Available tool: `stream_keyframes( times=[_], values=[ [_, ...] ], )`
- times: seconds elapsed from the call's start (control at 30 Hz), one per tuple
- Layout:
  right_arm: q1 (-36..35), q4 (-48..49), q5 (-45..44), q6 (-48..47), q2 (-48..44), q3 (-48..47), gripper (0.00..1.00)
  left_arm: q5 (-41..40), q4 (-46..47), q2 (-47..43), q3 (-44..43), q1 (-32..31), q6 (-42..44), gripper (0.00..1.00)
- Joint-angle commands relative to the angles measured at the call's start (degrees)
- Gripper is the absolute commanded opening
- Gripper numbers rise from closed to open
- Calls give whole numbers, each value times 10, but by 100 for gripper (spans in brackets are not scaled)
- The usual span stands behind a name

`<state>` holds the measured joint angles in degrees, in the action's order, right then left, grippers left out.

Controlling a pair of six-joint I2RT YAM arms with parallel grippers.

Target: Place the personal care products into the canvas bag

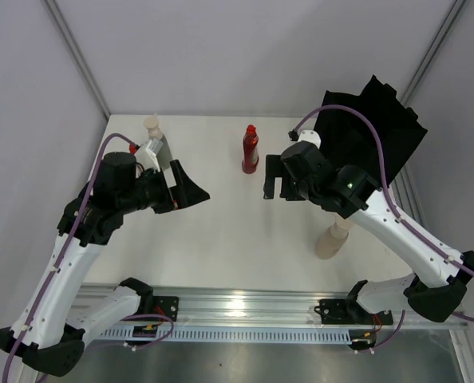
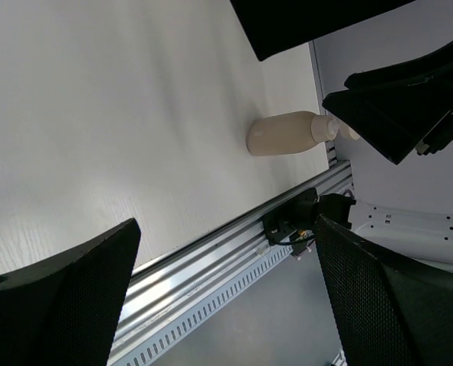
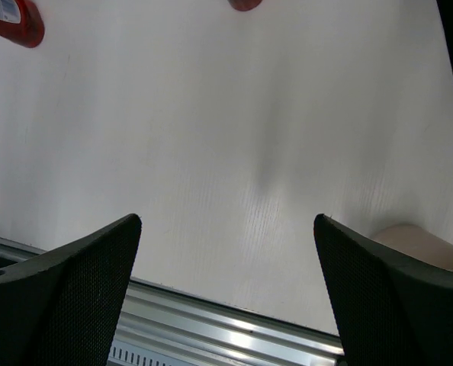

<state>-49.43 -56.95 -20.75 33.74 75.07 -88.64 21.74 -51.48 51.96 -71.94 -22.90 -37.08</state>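
The beige bottle (image 1: 333,239) sits by the near edge, right side. My left gripper (image 2: 226,229) and right gripper (image 3: 226,221) hover spread wide, empty (ready to pick, I judge). Beyond stands the red bottle (image 1: 250,149); the bag (image 1: 373,128) waits at the far right corner.

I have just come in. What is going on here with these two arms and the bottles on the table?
Two robot arms are meant to pack small bottles into the black canvas bag at the table's far right corner. Right now nothing is held: the left gripper and the right gripper are both open above the table. The all-red bottle stands between them, the beige bottle by the right arm, and the grey-green bottle behind the left arm.
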Motion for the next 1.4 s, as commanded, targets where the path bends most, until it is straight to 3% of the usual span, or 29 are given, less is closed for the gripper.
stream_keyframes(
  times=[0.0,0.23,0.43,0.63,0.93,1.17,1.37],
  values=[
    [-4,10,-22,12,5,-31,99,17,23,-7,5,5,1,99],
    [0,-46,-68,-10,6,-79,99,21,23,-1,8,5,7,99],
    [21,-173,-149,36,16,-105,100,19,13,-17,28,5,4,99],
    [26,-230,-172,111,-9,-50,99,32,17,-43,80,5,-5,99],
    [33,-299,-208,184,-47,-31,100,39,18,-45,90,-1,-7,100],
    [36,-301,-200,277,-96,78,99,34,15,-56,97,-10,-4,99],
    [50,-302,-210,288,-111,109,99,40,16,-58,109,-17,-9,99]
  ],
)
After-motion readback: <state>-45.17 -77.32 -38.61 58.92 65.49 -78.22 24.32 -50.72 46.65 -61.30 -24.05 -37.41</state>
